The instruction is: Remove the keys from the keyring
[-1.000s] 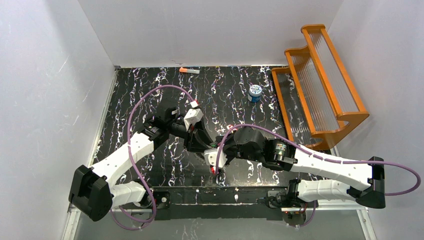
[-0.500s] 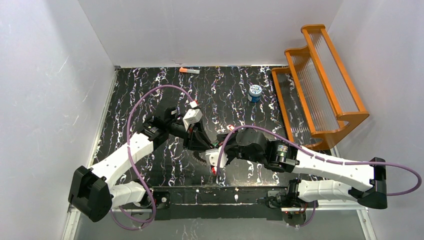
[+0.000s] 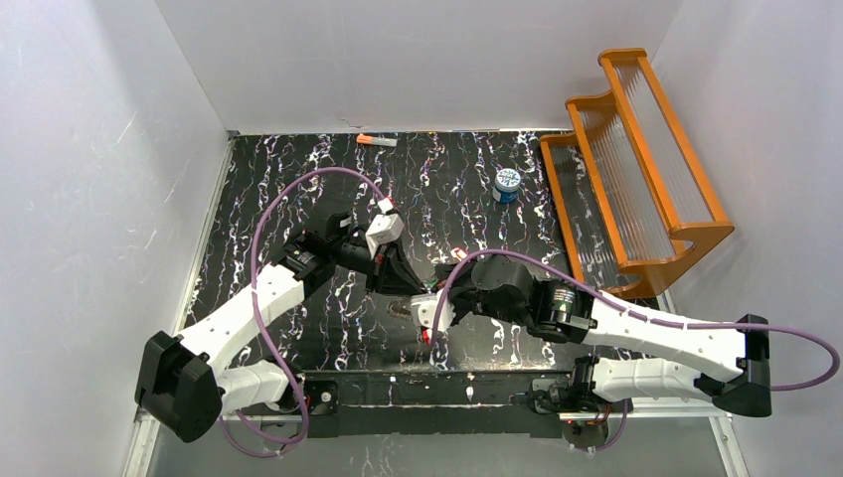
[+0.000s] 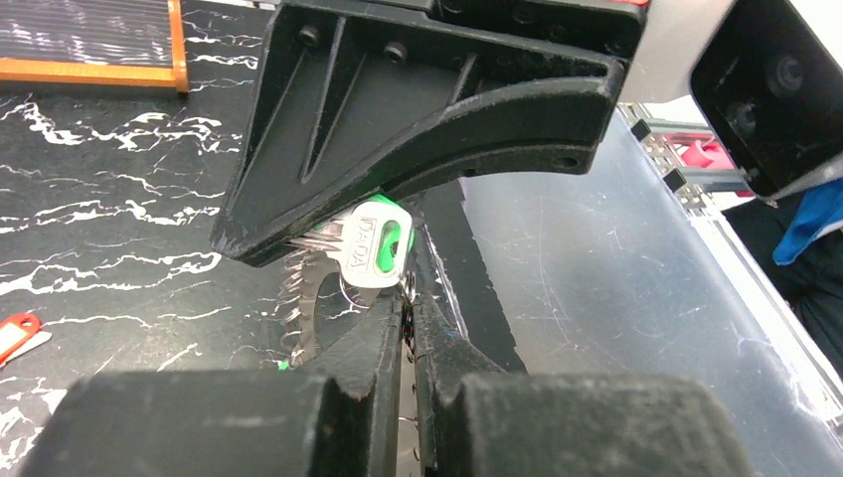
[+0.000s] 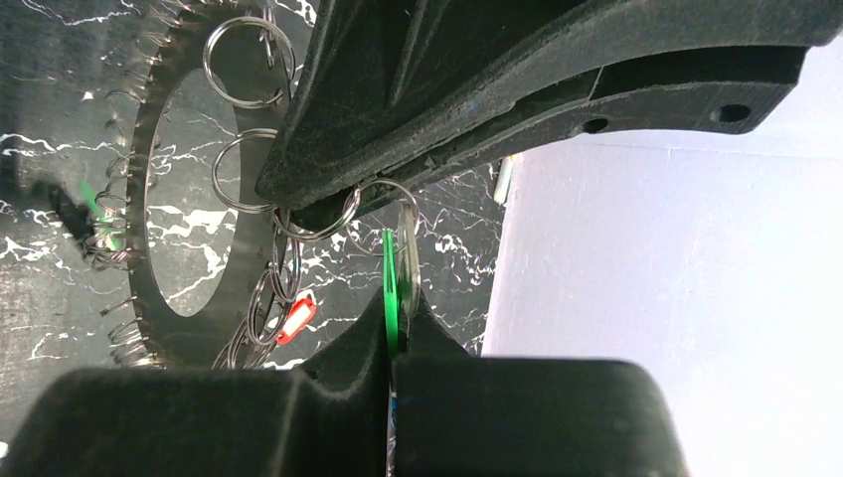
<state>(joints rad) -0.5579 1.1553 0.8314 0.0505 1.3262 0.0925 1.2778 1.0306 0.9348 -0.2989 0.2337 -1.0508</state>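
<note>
Table (image 3: 298, 179): black marbled.
Keyring (image 5: 184, 340): toothed, mid-table between both claws.
Left claw (image 4: 408, 318): clamped on small split ring (image 5: 328, 237).
Right claw (image 5: 394, 316): clamped on green key (image 5: 389, 273).
Red key (image 5: 296, 318): loose on the table.
Red key already freed.

This looks like a robotics lab test cell. Plain white walls (image 3: 89, 149) box in a black marbled table (image 3: 249, 179). A left arm (image 3: 249, 308) and a right arm (image 3: 656, 333) are bolted at its near edge, trailing purple cables (image 3: 298, 189).
</note>
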